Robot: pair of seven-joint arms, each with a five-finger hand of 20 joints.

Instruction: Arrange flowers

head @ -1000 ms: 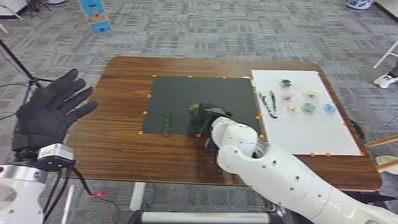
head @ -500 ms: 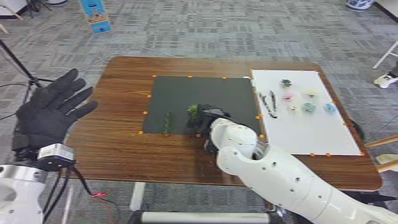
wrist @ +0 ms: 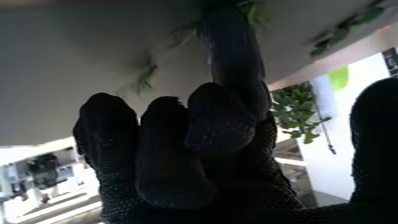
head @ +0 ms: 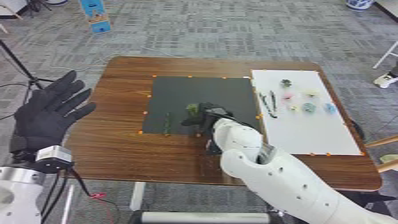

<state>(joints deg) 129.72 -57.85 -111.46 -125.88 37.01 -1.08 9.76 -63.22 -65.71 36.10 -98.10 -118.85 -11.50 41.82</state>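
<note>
The leafy stem [head: 192, 108] lies on the dark mat [head: 218, 90], its far end just left of the right hand [head: 214, 118]; it hardly shifts from the frames before, while the right wrist turns and slides a little right. That looks like letting go of the stem rather than a lift, so the arranging seems to be at an early step, with the flowers [head: 309, 107] still on the white sheet [head: 306, 135] to the right. Farther left, a second green stem [head: 167, 123] lies untouched. The glove hides the near part of the leafy stem, and I cannot tell whether the right hand is just pressed together or pinching it. In the right wrist view a green sprig [wrist: 298, 112] is partly cut off by black glove; which piece it is stays unclear. Beyond the desk's [head: 107, 150] left edge, the left hand [head: 44, 117] waits, spread
</note>
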